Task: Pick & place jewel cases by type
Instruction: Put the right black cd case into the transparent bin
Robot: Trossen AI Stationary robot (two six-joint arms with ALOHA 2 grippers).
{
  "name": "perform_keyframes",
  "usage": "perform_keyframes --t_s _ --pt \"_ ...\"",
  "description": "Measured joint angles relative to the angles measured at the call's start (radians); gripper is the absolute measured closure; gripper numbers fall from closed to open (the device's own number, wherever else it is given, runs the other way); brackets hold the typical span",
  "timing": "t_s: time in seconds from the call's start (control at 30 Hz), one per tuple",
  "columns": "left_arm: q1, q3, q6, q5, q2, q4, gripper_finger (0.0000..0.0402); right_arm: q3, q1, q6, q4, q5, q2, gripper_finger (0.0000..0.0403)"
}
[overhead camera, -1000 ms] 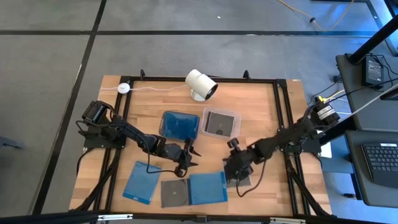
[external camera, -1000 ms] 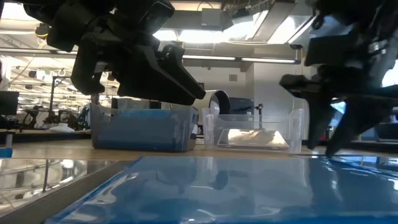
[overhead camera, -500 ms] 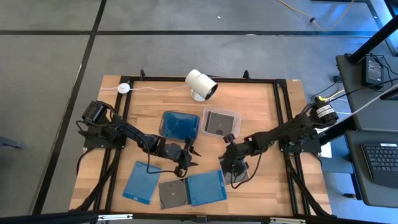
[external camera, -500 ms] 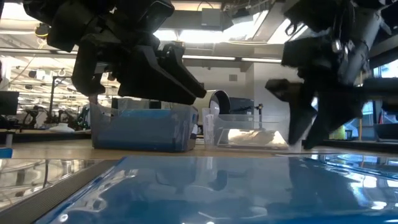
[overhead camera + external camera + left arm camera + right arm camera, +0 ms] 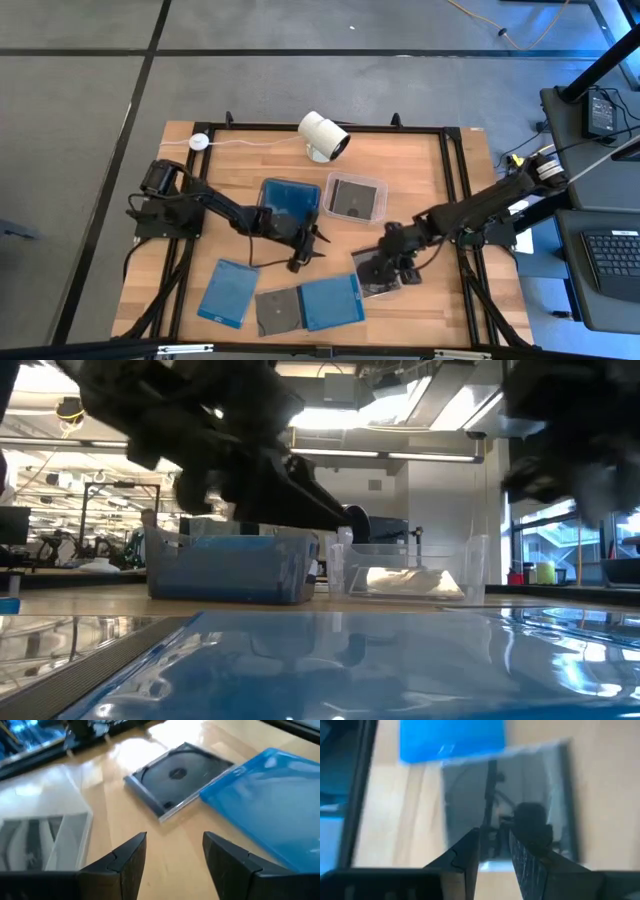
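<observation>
From above, I see the wooden table (image 5: 420, 170) with two tubs (image 5: 320, 198) mid-table and four cases (image 5: 285, 305) along its front edge. My left gripper (image 5: 312, 248) hovers open. My right gripper (image 5: 383, 275), fingers narrowly parted, sits over a dark case (image 5: 376, 285); grip unclear. Left wrist: dark case (image 5: 175, 777) beside blue case (image 5: 272, 805).

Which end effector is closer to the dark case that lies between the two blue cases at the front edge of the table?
The left end effector is nearer, just behind the dark case. The right end effector is farther, beyond the blue case.
</observation>
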Motion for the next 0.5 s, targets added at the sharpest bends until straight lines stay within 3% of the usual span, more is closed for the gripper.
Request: perform_keyframes --t_s 0.23,0.5 --pt "0.024 0.006 -0.014 0.029 0.131 0.225 0.0208 0.0 0.147 0.074 -0.036 -0.001 -0.011 0.0292" --pt "0.011 0.102 -0.02 0.009 0.239 0.239 0.0208 -0.021 0.243 0.277 -0.045 0.134 0.009 0.0292"
